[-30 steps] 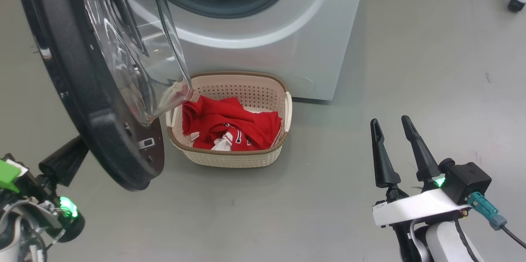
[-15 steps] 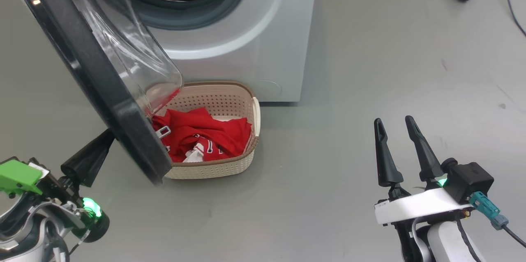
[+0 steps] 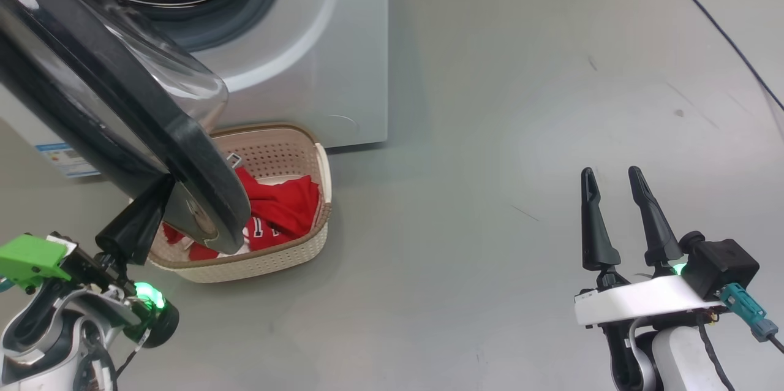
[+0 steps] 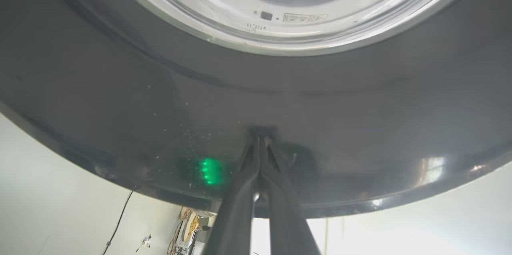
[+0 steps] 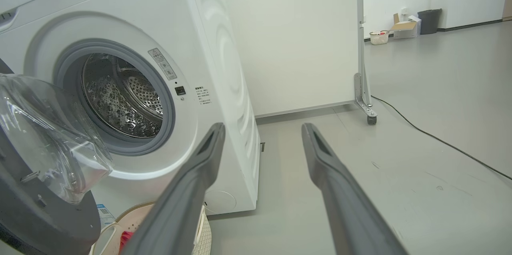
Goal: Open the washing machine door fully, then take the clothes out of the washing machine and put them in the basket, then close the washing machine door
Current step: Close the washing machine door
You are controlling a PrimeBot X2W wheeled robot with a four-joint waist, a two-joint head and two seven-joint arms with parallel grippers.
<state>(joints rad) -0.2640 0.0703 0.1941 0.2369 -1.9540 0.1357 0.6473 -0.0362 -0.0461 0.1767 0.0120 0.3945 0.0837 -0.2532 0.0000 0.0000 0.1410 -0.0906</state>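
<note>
Now, left claw [image 4: 261, 137] against door rim [image 4: 120, 87].

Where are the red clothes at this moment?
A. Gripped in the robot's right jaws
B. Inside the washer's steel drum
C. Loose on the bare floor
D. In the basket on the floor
D: the red clothes lie heaped inside the basket, which sits on the floor in front of the washing machine, while the drum shows only bare metal.
</note>
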